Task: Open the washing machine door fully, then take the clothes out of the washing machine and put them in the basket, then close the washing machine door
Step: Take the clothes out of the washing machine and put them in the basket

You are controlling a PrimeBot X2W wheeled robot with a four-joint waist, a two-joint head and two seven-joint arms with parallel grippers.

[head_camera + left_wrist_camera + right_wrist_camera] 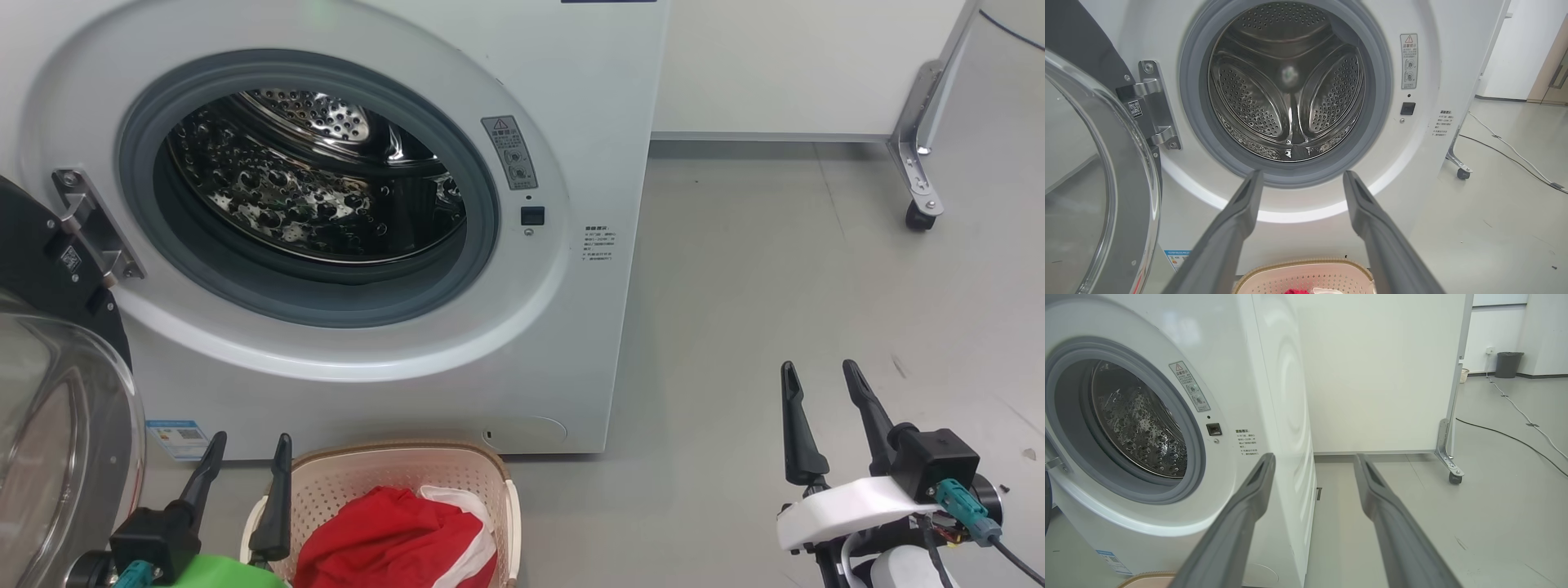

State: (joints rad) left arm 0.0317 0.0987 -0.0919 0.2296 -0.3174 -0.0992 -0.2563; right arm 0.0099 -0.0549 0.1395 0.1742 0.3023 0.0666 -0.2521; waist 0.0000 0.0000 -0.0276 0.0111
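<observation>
The washing machine [571,98] stands before me, a smooth white box with a wide round mouth ringed by a thick grey rubber gasket [326,302]. Inside it the steel drum [286,188] gleams, its wall dotted with small holes and raised bumps and shaped into broad curved paddles. The washing machine door [57,408] is swung wide to my left on a bright metal hinge [90,224]; its frame is glossy black, and its clear glass bowl bulges out towards me. On the grey floor [775,286], just in front of the machine's base, sits the basket [392,469], cream perforated plastic with rounded corners and a brown woven-look rim. The clothes [384,539] lie heaped in it, soft red fabric crumpled beside folds of white. My left pincer [251,441] hangs at the basket's left edge, its two long, dark, tapered fingers spread apart and gripping nothing, pointing at the drum's mouth in the left wrist view. My right pincer [819,367] is well off to the right over bare floor, its fingers likewise parted around nothing. Beyond stands a white panel [816,65] on a metal foot with a small black castor [918,216].
</observation>
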